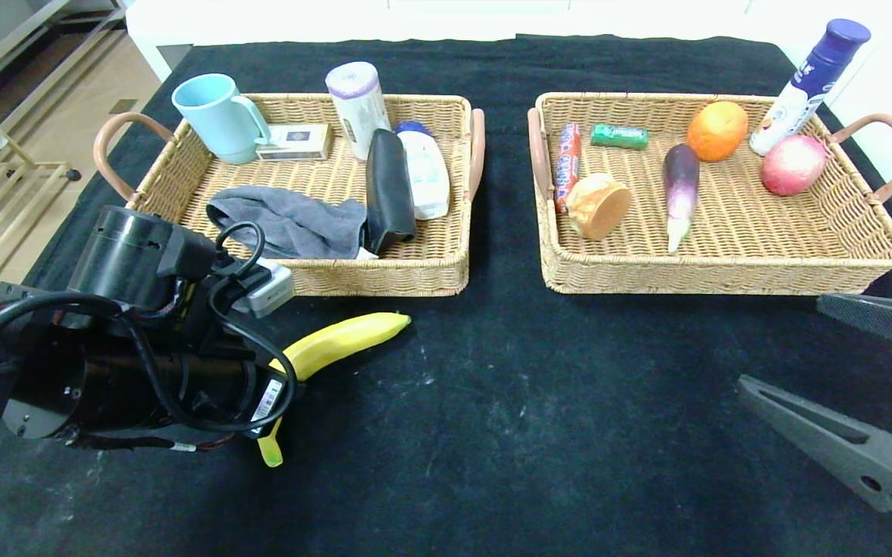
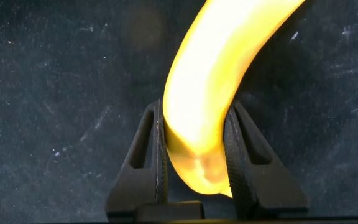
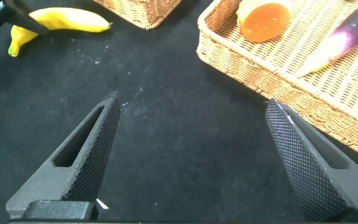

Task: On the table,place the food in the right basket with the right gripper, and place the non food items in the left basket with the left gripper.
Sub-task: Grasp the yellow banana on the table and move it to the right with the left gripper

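Left tool: pinching the banana on the black desk, in front of the left basket; both fingers press its sides.
Hidden: in the head view the left arm covers that tool and the banana's lower part near the stem; the tip, most of the body and the stem end show.
Right tool: spread wide, holding nothing, over the desk near the right basket.
Cut off: the right tool's fingers, at the frame edge.

Smooth glossy banana on matt black cloth worktop; woven wicker baskets; right gripper pads knurled matt black plastic.
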`<state>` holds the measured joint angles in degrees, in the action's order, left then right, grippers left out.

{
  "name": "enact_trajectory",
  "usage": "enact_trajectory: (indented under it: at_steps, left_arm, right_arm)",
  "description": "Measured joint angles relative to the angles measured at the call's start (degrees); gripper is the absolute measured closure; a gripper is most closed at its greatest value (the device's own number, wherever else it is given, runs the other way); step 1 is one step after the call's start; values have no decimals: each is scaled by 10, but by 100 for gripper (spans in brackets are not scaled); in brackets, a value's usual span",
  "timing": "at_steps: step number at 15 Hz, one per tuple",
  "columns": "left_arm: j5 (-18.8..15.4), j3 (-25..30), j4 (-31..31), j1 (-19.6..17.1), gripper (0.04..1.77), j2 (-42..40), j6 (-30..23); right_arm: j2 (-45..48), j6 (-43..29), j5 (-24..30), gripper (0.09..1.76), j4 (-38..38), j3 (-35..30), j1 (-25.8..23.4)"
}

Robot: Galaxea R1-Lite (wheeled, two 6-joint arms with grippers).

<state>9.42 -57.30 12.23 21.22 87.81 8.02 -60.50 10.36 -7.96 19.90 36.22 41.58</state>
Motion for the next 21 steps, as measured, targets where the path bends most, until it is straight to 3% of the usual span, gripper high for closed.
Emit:
enact_trajectory:
  at_steps: [14, 17, 21]
  left_arm:
    - [1, -5, 4, 10, 120, -13, 6]
    - [1, -8, 6, 38, 120, -36, 7]
    - [3, -14, 4, 111, 120, -59, 4]
  right_arm:
    - [-8, 0, -10, 14, 1, -4, 12]
    - [-8, 0, -11, 14, 1, -5, 15]
    - [-8, 0, -12, 14, 2, -4, 15]
